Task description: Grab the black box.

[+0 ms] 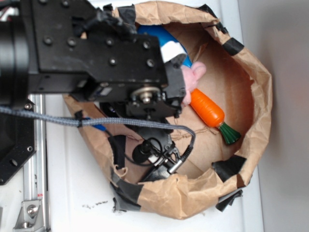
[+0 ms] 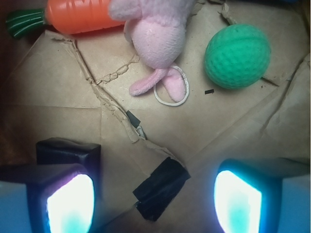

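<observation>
The black box (image 2: 68,151) is a small sharp-cornered block lying on the brown paper at the lower left of the wrist view. It sits right against the top of my left finger (image 2: 68,204), outside the gap. My gripper (image 2: 154,196) is open, with its right finger (image 2: 239,204) far across. Only a matte black tape patch (image 2: 160,188) on the paper lies between the fingers. In the exterior view my arm (image 1: 96,53) hangs over the paper bag (image 1: 251,72) and hides the box.
A green ball (image 2: 237,56) lies ahead to the right. A pink plush toy (image 2: 155,34) with a white ring (image 2: 172,90) lies ahead at centre, and an orange carrot (image 2: 77,17) to the left. The bag's crumpled taped walls surround everything.
</observation>
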Tool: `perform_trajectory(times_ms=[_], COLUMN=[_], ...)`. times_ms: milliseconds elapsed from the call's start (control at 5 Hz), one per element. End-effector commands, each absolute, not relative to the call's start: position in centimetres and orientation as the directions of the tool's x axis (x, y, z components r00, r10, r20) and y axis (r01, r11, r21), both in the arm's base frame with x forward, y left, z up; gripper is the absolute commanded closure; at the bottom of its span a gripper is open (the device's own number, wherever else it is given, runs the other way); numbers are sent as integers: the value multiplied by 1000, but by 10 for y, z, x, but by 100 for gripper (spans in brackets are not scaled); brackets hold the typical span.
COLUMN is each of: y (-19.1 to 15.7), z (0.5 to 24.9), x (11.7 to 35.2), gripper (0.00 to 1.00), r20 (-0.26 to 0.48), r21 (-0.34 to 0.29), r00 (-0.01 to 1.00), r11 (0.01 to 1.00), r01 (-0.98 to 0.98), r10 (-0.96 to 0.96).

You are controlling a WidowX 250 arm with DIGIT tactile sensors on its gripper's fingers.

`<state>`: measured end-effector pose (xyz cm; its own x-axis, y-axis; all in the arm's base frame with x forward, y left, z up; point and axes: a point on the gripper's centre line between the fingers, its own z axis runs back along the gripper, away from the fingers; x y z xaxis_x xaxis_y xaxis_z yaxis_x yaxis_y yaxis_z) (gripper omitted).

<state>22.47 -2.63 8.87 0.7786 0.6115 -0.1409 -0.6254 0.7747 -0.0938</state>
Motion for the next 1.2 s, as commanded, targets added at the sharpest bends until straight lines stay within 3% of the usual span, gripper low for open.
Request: perform_trajectory(times_ms=[0, 400, 800, 1000], y=[-17, -42, -71, -67], z=[95, 50, 51, 67], x=[226, 241, 233, 231], gripper=[0, 0, 0, 0], r20=[-108, -136, -175, -156], r21=[-120, -78, -127, -161], r00=[771, 774, 817, 815], r11=[762, 772, 811, 799], r01=[-636, -631, -571, -579], r10=[627, 619, 549, 558])
